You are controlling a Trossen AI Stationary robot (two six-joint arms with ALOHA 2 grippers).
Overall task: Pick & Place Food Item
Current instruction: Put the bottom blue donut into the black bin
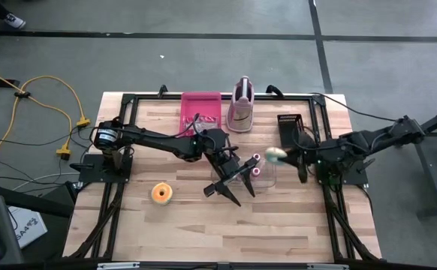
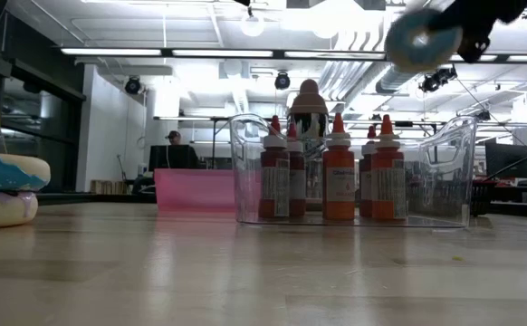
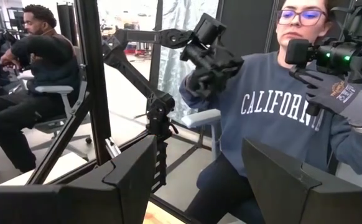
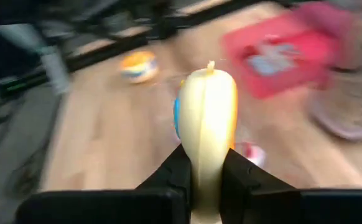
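A clear bin [image 2: 445, 172] of 5 red-capped bottles [image 2: 339, 172] stands near the middle of the wooden bench [image 1: 203, 225]. Behind it, along the far edge, are a pink tray [image 1: 201, 109], a pink-and-white holder [image 1: 239, 105] and a black rack [image 1: 290, 129]. An orange-and-white doughnut [image 1: 162, 193] lies apart toward the bench's left side, with another iced doughnut [image 2: 5, 188] showing at the edge of the low view. Beyond the bench, a seated person in a grey sweatshirt [image 3: 280, 112] wears a grey glove [image 3: 343, 99].

The food item [image 4: 207, 134], a pale yellow, rounded piece with a blue-and-orange side, is held in the air just right of the bin, over the bench's right-centre. Its long axis runs straight out from the right gripper [image 4: 206, 171], tip pointing away toward the bench's left side. That gripper's jaws are clamped narrow on its near end.

The left gripper [image 1: 230, 187] sits over the bench's middle, above the left part of the bin, jaws spread wide and holding nothing.
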